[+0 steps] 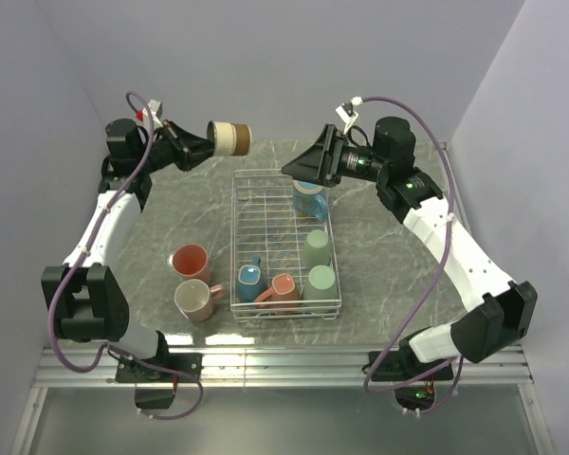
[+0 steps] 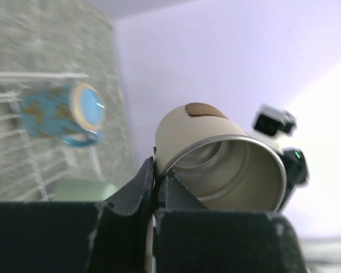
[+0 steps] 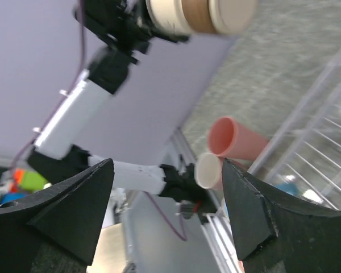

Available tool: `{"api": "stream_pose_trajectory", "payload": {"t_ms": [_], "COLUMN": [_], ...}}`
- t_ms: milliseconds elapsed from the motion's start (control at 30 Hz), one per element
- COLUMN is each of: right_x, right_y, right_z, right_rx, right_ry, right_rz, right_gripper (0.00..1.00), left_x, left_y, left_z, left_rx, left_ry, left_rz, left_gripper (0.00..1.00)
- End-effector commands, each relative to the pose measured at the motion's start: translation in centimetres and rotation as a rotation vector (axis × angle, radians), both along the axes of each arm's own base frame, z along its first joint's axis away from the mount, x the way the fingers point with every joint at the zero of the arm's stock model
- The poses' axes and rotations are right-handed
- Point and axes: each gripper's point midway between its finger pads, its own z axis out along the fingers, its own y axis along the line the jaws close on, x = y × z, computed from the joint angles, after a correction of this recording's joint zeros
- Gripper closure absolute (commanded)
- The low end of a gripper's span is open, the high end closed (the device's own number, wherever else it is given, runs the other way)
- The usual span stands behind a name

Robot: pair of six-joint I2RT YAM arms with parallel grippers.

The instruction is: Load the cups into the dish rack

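My left gripper (image 1: 201, 145) is shut on the rim of a cream mug with a brown band (image 1: 230, 138), held on its side in the air left of the rack's far end; the left wrist view shows the jaws (image 2: 155, 170) pinching the mug's wall (image 2: 216, 153). My right gripper (image 1: 296, 171) is open and empty above the far end of the white wire dish rack (image 1: 234, 256), beside a blue patterned mug (image 1: 309, 199). The rack also holds two mint green mugs (image 1: 315, 248), a teal mug (image 1: 249, 280) and a salmon mug (image 1: 283, 287).
Two mugs stand on the grey marbled table left of the rack: a salmon one (image 1: 190, 261) and a cream-pink one (image 1: 197, 300). Both show in the right wrist view, salmon (image 3: 238, 139) and cream (image 3: 209, 169). Walls close in on three sides.
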Motion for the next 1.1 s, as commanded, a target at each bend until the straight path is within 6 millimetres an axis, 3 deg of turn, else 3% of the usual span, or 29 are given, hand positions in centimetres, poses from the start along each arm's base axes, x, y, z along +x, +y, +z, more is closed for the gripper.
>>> {"api": "stream_pose_trajectory", "payload": {"t_ms": [0,33,233,433,600,1067], "right_x": [-2.3,-2.1,-0.7,-0.8,-1.1,-5.2], "right_y": [1.0,1.2,1.4,0.7,0.2,0.2], "right_z": [5.2,5.7,4.1,4.0,4.5,8.0], "right_rx": [0.151,0.142,0.001,-0.059,-0.072,0.048], "right_ry": [-0.099,-0.118,-0.177,-0.252,-0.313,-0.41], "right_rz": [0.143,0.14,0.068,0.023,-0.012,0.05], "right_gripper": [0.16,0.15,0.15,0.14,0.13,0.14], "left_x": [-4.9,-5.6,-9.1,-11.7,-13.8,-18.5], "left_y": [-2.9,-3.8,-7.3,-9.6,-10.6,-11.8], "left_z": [6.5,6.6,8.5,9.0,8.9,9.4], "left_rx": [-0.114,-0.125,-0.207,-0.218,-0.236,-0.305], "left_ry": [-0.184,-0.178,-0.155,-0.116,-0.081,-0.031], "left_rz": [-0.154,-0.179,-0.281,-0.348,-0.417,-0.544], "left_gripper": [1.0,1.0,1.0,1.0,1.0,1.0]}}
